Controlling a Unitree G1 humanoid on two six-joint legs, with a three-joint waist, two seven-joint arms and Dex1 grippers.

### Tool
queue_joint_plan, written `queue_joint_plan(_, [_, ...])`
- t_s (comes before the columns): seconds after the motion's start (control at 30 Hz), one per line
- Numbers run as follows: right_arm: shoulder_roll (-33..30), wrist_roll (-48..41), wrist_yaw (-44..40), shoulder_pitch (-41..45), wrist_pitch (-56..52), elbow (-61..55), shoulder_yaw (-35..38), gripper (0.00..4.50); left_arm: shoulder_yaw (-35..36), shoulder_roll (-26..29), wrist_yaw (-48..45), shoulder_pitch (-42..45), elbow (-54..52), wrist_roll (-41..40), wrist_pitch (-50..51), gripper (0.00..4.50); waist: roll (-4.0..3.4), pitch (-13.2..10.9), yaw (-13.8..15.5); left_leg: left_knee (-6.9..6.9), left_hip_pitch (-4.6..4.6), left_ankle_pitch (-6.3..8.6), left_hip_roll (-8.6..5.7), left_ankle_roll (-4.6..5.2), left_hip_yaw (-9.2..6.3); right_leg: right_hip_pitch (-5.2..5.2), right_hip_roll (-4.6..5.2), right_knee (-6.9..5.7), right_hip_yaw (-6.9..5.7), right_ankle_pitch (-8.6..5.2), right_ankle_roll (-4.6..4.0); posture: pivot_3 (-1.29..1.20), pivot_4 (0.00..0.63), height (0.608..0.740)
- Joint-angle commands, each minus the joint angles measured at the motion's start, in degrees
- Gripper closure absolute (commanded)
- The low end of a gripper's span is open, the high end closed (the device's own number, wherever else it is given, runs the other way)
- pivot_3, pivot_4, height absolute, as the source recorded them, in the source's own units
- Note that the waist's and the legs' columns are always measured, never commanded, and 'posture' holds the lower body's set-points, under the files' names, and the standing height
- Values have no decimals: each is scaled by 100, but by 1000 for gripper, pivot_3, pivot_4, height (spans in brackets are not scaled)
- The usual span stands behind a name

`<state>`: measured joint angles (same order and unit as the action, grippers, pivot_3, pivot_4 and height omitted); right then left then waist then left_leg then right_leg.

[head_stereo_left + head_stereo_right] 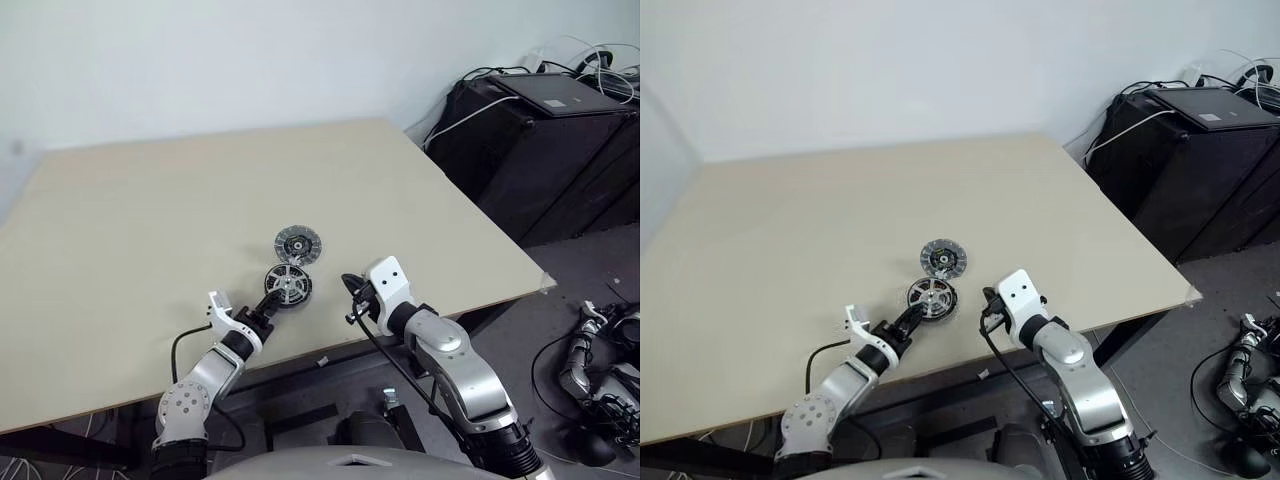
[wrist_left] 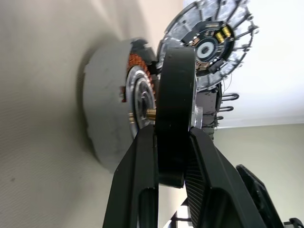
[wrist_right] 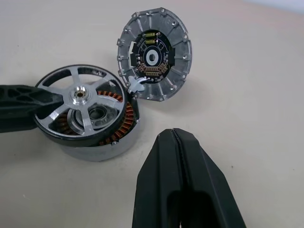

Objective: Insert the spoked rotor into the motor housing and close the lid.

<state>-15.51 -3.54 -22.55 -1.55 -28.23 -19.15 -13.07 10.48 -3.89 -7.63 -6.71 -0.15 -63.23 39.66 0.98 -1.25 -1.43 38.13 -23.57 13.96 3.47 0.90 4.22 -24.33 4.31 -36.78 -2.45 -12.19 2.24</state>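
Near edge of the table (image 1: 120, 300): right gripper (image 3: 176, 137) parked with fingers pressed together, holding nothing, tips aimed toward the parts and just short of them. Probably waiting out of the way while the other arm works.

Left gripper (image 1: 272, 300) comes in low from the near-left, fingers narrow and clamped on the dark rim of the spoked rotor (image 3: 78, 102), one finger on each face of the rim edge. Edge grip looks chosen so the hub and spokes stay free to line up with the centre below.

Rotor sits over the motor housing (image 3: 118, 128) but tilted: the side away from the left gripper is down near the copper windings, the gripped side rides higher, windings visible through the spokes and along the open gap. Judgement: insertion under way, not seated; rotor needs levelling and pressing down so the hub meets the housing centre. Risk: cocked rotor jams or snaps sideways on release.

Just beyond, the lid (image 1: 298, 243) lies on the table dark face up, small yellow and white bits showing, its rim close to or touching the housing in the right wrist view, can't tell which. Untouched, left near for the closing step.

Far back right, off the table: black equipment with cables (image 1: 540, 110).
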Motion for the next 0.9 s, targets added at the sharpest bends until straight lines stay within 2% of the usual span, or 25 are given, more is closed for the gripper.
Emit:
queue_joint_plan(0.03, [-14, 1, 28, 42, 21, -256, 31, 4500, -49, -279, -68, 186, 11, 24, -31, 4081, 0, 0, 1, 0, 0, 0, 0, 0, 0, 0, 0, 0, 0, 0, 0, 0, 0, 740])
queue_joint_plan(0.73, [-8, 4, 36, 37, 39, -260, 16, 4500, 25, -369, -116, 527, 347, 170, -219, 4081, -1, 0, 26, 4, 1, 2, -5, -5, -9, 8, 0, -4, 0, 1, 0, 0, 0, 740])
queue_joint_plan(0.77, [-8, 4, 35, 35, 41, -262, 14, 4500, 18, -370, -119, 528, 353, 170, -210, 3360, -1, 0, 26, 4, 1, 4, -6, -7, -11, 9, 0, -3, 0, 1, 0, 0, 0, 740])
queue_joint_plan(0.9, [-2, 2, 38, 32, 42, -265, 11, 4500, -27, -373, -128, 519, 360, 196, -179, 2149, -7, 2, 45, 6, 9, 12, -10, -22, -17, 24, 0, -2, -1, 1, 0, 0, 0, 740])
